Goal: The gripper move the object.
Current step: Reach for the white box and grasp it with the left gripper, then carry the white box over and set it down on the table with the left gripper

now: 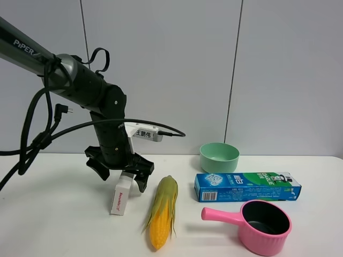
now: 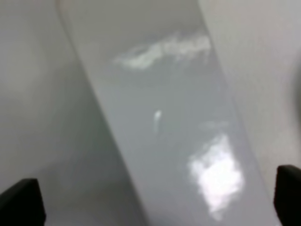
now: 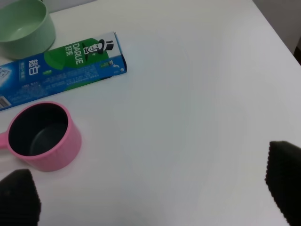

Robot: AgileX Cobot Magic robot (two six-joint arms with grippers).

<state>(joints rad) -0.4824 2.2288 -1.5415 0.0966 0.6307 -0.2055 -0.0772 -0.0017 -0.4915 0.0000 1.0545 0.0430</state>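
Note:
The white carton (image 1: pixel 120 198), with red print on its side, lies slanted on the white table (image 1: pixel 48 214), its upper end between the fingers of my left gripper (image 1: pixel 124 174). In the left wrist view the carton (image 2: pixel 164 117) crosses the middle of the frame, blurred and glossy. The left gripper (image 2: pixel 155 197) stands open around it, its black fingertips (image 2: pixel 21 202) wide apart at the frame's corners. My right gripper (image 3: pixel 153 188) is open and empty over bare table; it is out of the exterior view.
A corn cob (image 1: pixel 162 211) lies just right of the carton. A blue-green toothpaste box (image 1: pixel 246 186) (image 3: pixel 61 66), a green bowl (image 1: pixel 218 157) (image 3: pixel 21 28) and a pink pot (image 1: pixel 265 226) (image 3: pixel 42 136) stand on the right. A grey wall stands behind.

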